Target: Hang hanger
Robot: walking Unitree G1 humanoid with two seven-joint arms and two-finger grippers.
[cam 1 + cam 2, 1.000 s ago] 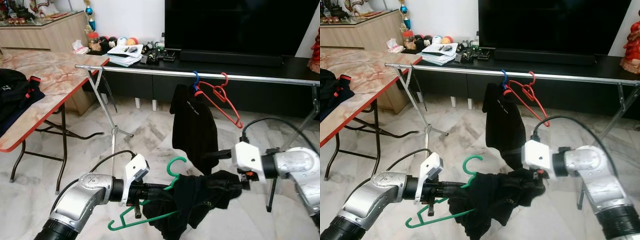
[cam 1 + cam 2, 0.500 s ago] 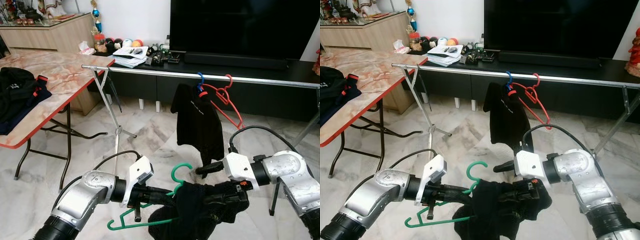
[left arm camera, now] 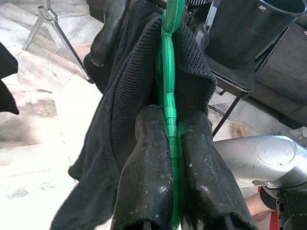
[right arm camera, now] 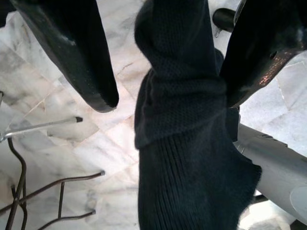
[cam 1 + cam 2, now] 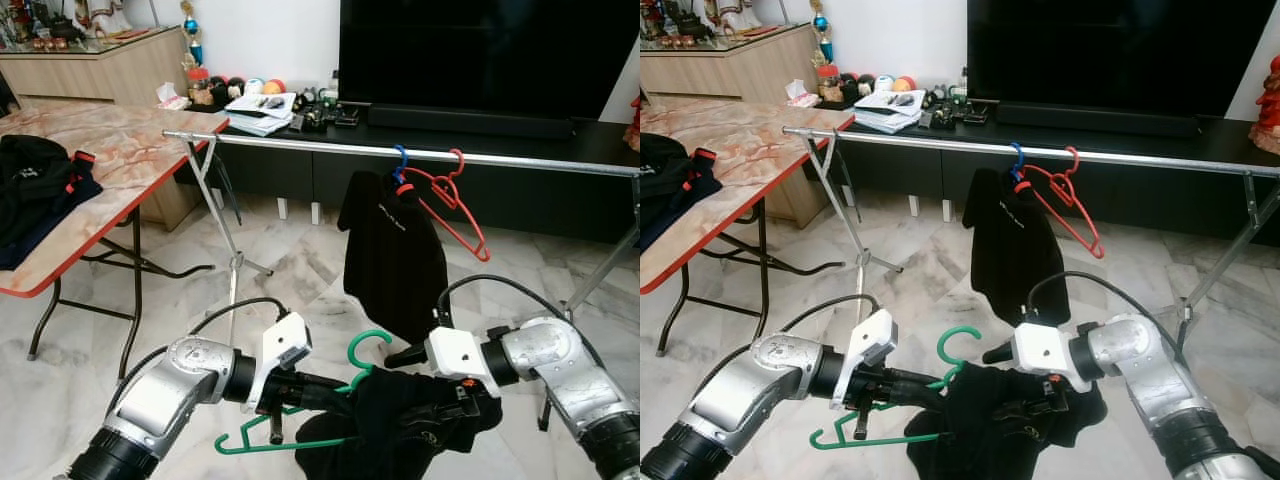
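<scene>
Green hanger (image 5: 335, 400), low in front of the robot and well short of the rail (image 5: 420, 153), with a black knitted garment (image 5: 405, 430) bunched over it. The left gripper (image 3: 169, 143) has its jaws clamped on the hanger's flat green bar, fingers pressed to either side, as the left wrist view shows clearly. The right gripper (image 4: 168, 62) sits at the garment with jaws spread wide, the dark knit hanging between the fingers (image 4: 76, 52) and neither pad biting.

The hanger looks like light, stiff plastic, so a pinch on the bar near the neck should steer it well; its hook (image 5: 368, 345) stands free and points up. The garment is soft, floppy and bulky, likely to slide off one arm of the hanger if it tilts.

Up on the rail hang a black shirt on a blue hanger (image 5: 397, 165) and a bare red hanger (image 5: 447, 198). A folding table (image 5: 120, 160) with dark clothing stands to the left.

Hard to read: the hanger's far arm is buried under the knit, and whether the garment is properly threaded on cannot be told.
</scene>
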